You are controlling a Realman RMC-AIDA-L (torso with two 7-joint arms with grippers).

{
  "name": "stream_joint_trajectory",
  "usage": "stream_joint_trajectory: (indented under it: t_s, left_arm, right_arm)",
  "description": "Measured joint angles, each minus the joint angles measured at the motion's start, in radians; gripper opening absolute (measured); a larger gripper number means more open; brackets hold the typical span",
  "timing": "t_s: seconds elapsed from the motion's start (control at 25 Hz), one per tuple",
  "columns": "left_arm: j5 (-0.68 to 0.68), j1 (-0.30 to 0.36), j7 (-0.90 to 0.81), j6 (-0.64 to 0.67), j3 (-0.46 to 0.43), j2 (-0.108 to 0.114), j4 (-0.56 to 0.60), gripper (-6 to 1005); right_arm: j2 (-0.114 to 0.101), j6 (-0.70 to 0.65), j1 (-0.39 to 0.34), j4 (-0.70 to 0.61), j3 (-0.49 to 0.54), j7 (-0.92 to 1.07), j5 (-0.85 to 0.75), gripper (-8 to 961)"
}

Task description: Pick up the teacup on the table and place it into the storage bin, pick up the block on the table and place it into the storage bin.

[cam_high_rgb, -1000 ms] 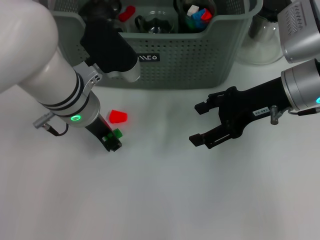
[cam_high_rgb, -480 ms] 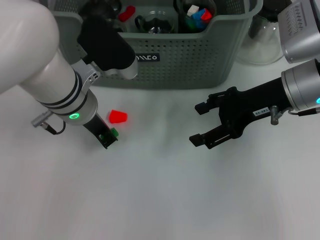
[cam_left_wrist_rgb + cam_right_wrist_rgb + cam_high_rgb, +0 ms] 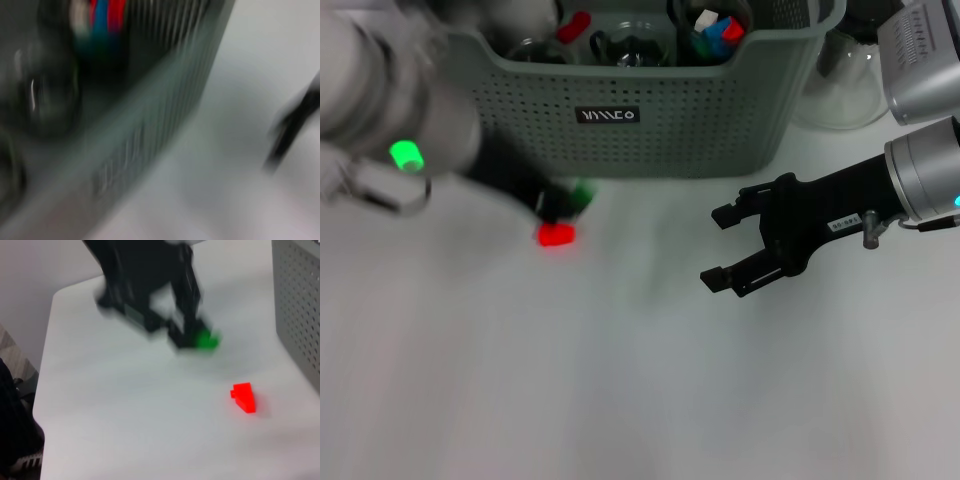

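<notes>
We see our left hand [image 3: 563,203] clenched on a green block [image 3: 582,192] at centre left, just below the storage bin [image 3: 650,110]; our right hand [image 3: 725,247] hangs released at right.

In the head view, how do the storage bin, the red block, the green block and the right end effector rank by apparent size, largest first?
1. storage bin
2. right end effector, open, over the table
3. red block and green block: similar; the green one is blurred, held in the left end effector.
</notes>
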Motion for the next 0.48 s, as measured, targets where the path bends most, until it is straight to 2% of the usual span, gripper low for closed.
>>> stream_joint_trajectory:
  t_s: [0.16, 0.24, 0.32, 0.44, 0.48]
  left_arm:
    - [-0.25, -0.039, 0.032, 0.057, -0.227, 0.006, 0.18, 189]
    - [-0.291, -0.09, 0.056, 0.035, -0.304, 0.007, 0.188, 190]
    - [-0.295, -0.148, 0.076, -0.009, -0.345, 0.009, 0.157, 190]
    - [-0.223, -0.262, 0.096, -0.131, -0.369, 0.024, 0.013, 191]
    - [-0.178, -0.315, 0.096, -0.185, -0.368, 0.034, -0.074, 191]
  right_arm:
    - [0.0, 0.0, 0.0, 0.0, -0.004, 0.0, 0.0, 949]
    - [-0.001, -0.001, -0.002, 0.0, -0.006, -0.003, 0.0, 949]
    - [0.0, 0.0, -0.003, 0.001, -0.008, -0.003, 0.0, 949]
    - [-0.001, 0.0, -0.003, 0.001, -0.008, 0.0, 0.0, 949]
    - [0.0, 0.0, -0.003, 0.002, -0.008, 0.0, 0.0, 949]
